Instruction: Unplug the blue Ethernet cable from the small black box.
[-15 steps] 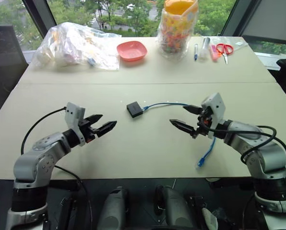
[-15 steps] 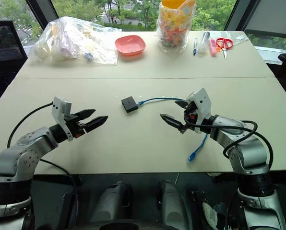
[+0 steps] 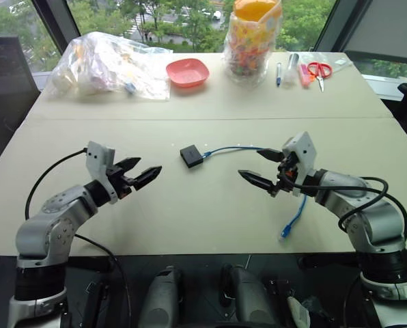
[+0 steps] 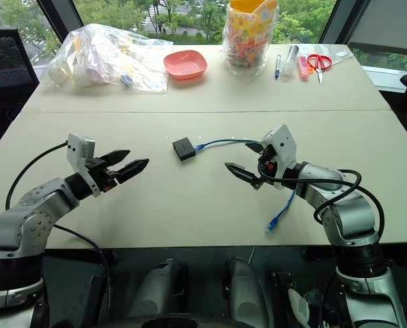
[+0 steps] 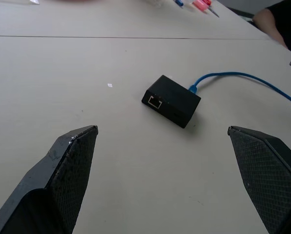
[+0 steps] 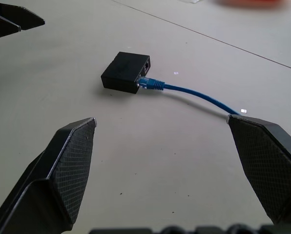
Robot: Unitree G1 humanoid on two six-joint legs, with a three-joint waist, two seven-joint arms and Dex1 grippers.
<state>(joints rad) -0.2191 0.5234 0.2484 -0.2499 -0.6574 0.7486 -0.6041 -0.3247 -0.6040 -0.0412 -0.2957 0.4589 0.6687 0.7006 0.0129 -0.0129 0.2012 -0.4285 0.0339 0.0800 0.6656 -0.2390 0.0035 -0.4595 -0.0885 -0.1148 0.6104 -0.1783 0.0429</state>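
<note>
The small black box (image 3: 191,156) lies flat in the middle of the table, with the blue Ethernet cable (image 3: 234,148) plugged into its right side. From there the cable runs right, passes behind my right gripper and ends in a free plug (image 3: 285,231) near the table's front edge. My left gripper (image 3: 151,165) hovers open to the left of the box, pointing at it. My right gripper (image 3: 249,162) hovers open to the right of the box, over the cable. The right wrist view shows the plug seated in the box (image 6: 126,72). An empty port faces the left wrist view (image 5: 155,102).
Along the far edge stand a clear plastic bag of items (image 3: 108,65), a pink bowl (image 3: 188,72), a tall bag of colourful things (image 3: 253,37), pens (image 3: 285,68) and red scissors (image 3: 319,70). A seam (image 3: 203,118) crosses the table behind the box.
My left gripper has drawn back slightly to the left. My right gripper has barely moved. Box and cable lie as before.
</note>
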